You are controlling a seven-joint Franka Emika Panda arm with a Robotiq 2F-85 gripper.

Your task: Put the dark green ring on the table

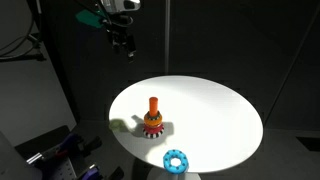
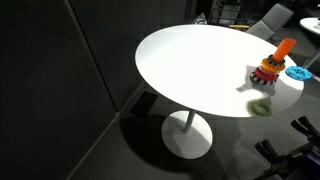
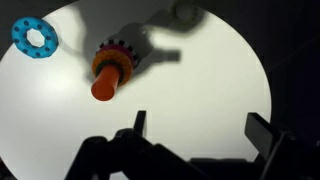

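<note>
An orange peg [image 1: 153, 104] stands on the round white table [image 1: 215, 115] with a red toothed ring [image 1: 153, 124] round its base. A dark toothed edge shows under the red ring in the wrist view [image 3: 112, 47]; its colour is unclear. One green ring [image 2: 262, 107] lies flat near the table's edge; it also shows in the wrist view [image 3: 184, 12]. It looks olive or washed-out, so I cannot tell whether it is the dark green ring. My gripper [image 1: 124, 42] hangs high above the table, open and empty [image 3: 202, 128].
A light blue ring [image 1: 176, 160] lies flat on the table near its edge, beside the peg; it also shows in the wrist view [image 3: 34, 37]. The room around is dark, with chairs and clutter [image 2: 270, 20] beyond the table.
</note>
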